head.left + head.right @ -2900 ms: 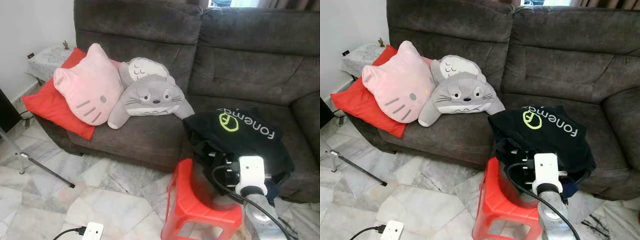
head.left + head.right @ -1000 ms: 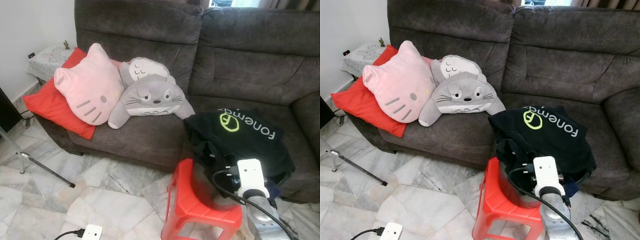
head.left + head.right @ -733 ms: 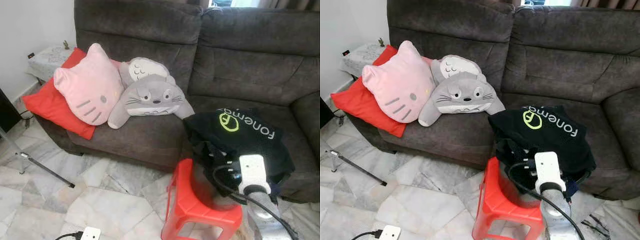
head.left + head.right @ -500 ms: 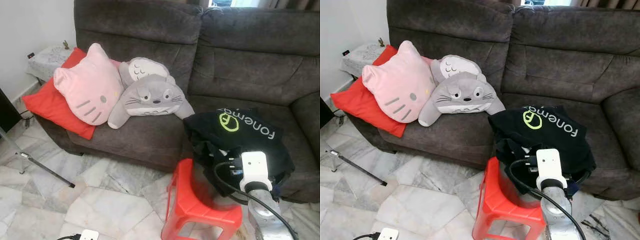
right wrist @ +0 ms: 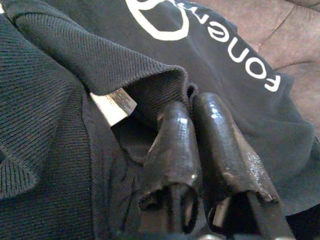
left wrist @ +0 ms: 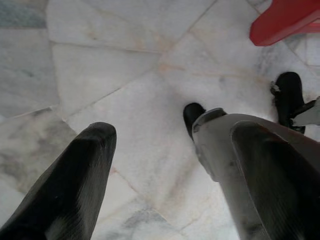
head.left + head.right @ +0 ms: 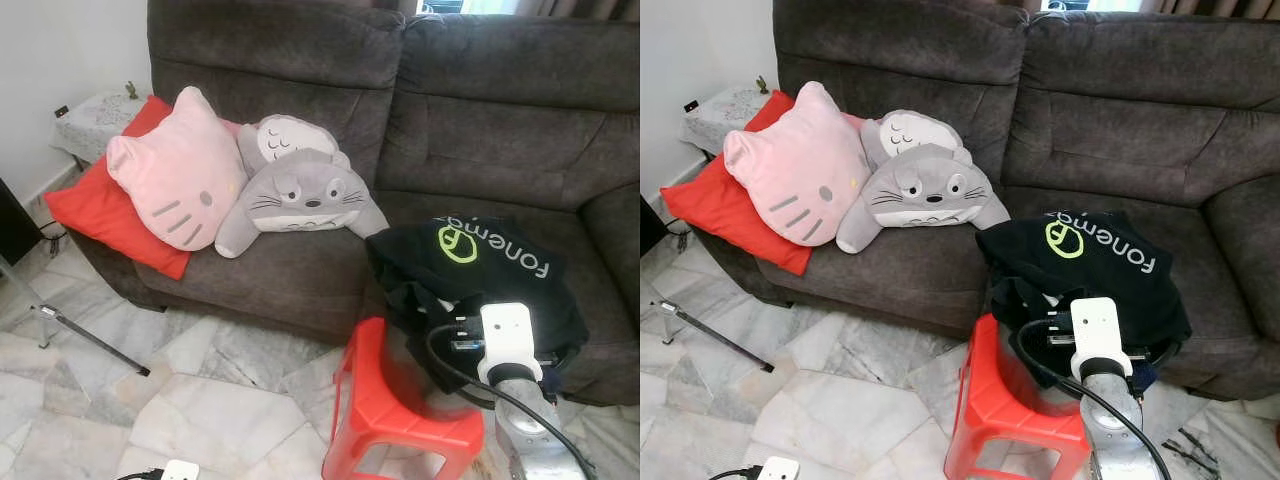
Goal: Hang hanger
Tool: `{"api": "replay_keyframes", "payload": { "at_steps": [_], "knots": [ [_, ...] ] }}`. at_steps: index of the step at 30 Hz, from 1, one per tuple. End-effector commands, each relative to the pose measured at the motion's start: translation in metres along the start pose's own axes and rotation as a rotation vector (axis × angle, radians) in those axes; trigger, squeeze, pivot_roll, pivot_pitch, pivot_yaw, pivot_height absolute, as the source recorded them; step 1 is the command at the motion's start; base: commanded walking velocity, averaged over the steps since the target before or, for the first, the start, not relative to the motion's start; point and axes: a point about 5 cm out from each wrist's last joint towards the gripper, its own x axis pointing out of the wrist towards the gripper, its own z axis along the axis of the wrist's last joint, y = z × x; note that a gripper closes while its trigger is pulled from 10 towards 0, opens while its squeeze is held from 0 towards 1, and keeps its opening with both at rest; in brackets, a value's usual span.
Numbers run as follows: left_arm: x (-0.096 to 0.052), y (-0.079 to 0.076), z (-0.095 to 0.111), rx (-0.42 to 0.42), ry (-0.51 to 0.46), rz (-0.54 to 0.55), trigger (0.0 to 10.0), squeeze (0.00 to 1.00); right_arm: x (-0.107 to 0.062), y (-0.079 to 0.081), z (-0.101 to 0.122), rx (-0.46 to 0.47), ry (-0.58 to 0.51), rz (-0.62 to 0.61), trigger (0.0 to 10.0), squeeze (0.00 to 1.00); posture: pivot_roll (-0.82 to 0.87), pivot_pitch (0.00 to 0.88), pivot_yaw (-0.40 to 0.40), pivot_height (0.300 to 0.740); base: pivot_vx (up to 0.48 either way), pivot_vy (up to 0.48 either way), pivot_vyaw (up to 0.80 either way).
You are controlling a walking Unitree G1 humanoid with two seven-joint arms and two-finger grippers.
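Jaws of the right gripper (image 5: 192, 120) are pressing closed at the collar of the black shirt (image 7: 480, 270) lying over the pot on the red stool directly ahead; no hanger is visible. Left gripper (image 6: 165, 165) is hanging open over the floor.

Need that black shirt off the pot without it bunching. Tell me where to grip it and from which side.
Probably at the ribbed collar of the black shirt, near the white label. That folded rim stands up from the flat cloth, giving an edge to pinch. Come from the side away from the sofa, above the red stool, where the right gripper already sits, fingers together against the collar.
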Motion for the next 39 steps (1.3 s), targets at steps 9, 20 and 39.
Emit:
{"api": "replay_keyframes", "payload": {
  "at_steps": [9, 20, 39],
  "knots": [
    [0.001, -0.005, -0.001, 0.019, 0.017, -0.013, 10.0, 0.00, 0.005, -0.020, 0.035, -0.036, -0.197, -0.103, 0.0, 0.00, -0.17, 0.000, -0.011, 0.740, 0.000, 0.000, 0.00],
    [0.000, 0.004, 0.001, 0.018, 0.012, -0.004, 10.0, 0.00, 0.006, -0.035, 0.076, -0.043, -0.390, -0.108, 0.0, 0.00, -0.18, 0.000, -0.007, 0.740, 0.000, 0.000, 0.00],
    [0.000, 0.005, 0.000, 0.021, 0.017, -0.006, 10.0, 0.00, -0.020, -0.043, 0.158, 0.083, -0.735, 0.125, 0.0, 0.00, -0.19, 0.000, -0.001, 0.740, 0.000, 0.000, 0.00]
  ]
}}
